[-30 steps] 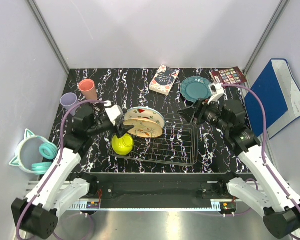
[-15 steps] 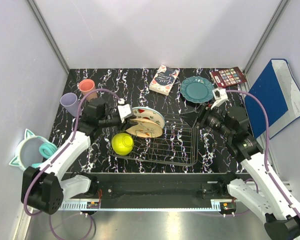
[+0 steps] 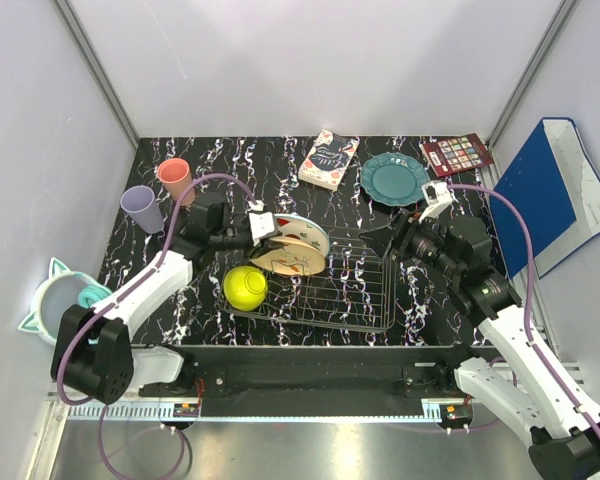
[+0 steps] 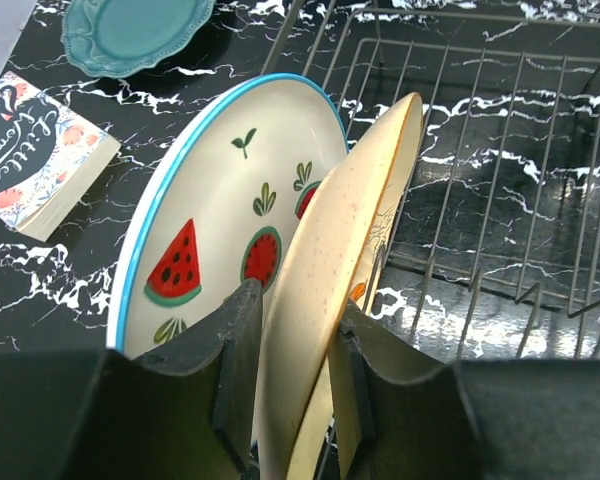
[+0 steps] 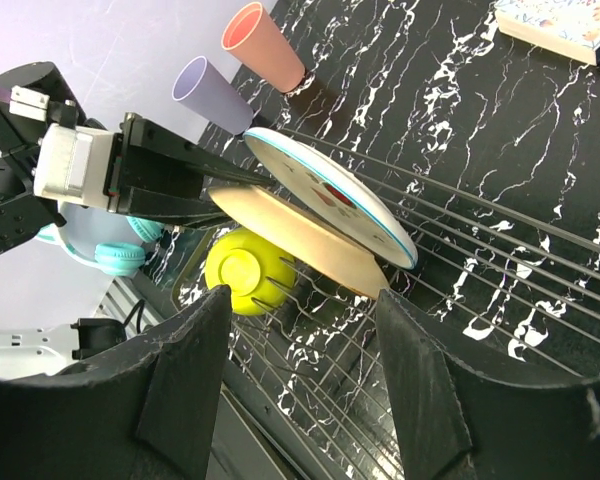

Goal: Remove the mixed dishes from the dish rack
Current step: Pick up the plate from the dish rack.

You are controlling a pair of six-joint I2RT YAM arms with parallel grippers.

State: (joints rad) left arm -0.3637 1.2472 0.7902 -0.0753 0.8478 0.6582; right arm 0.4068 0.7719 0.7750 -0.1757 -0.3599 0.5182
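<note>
Over the last second I am watching the left pincer (image 4: 293, 375) swing away from above the yellow-green bowl (image 3: 245, 287) and across to the standing plates, its jaws narrowing as it goes. Now it is clenching on the rim of the peach branch-patterned plate (image 4: 350, 250), one finger on each face. That plate is standing on edge at the left end of the dish rack (image 3: 352, 292). The white red-spotted plate (image 4: 220, 220) is standing just beside it, outside the grip.

The right pincer (image 5: 302, 330) is hanging released over the rack's far right corner, holding nothing and barely shifting.

I am reading this as the grasp being made and the lift not yet begun. The teal scalloped plate (image 3: 393, 179), a salmon-pink cup (image 3: 175, 180) and the lilac cup (image 3: 140, 205) are already sitting out on the counter (image 3: 280, 160). The two plates and the bowl are remaining in the rack. I am judging that the pull should go straight up between the wires, so the neighbouring plate is not dragged or tipped.
</note>
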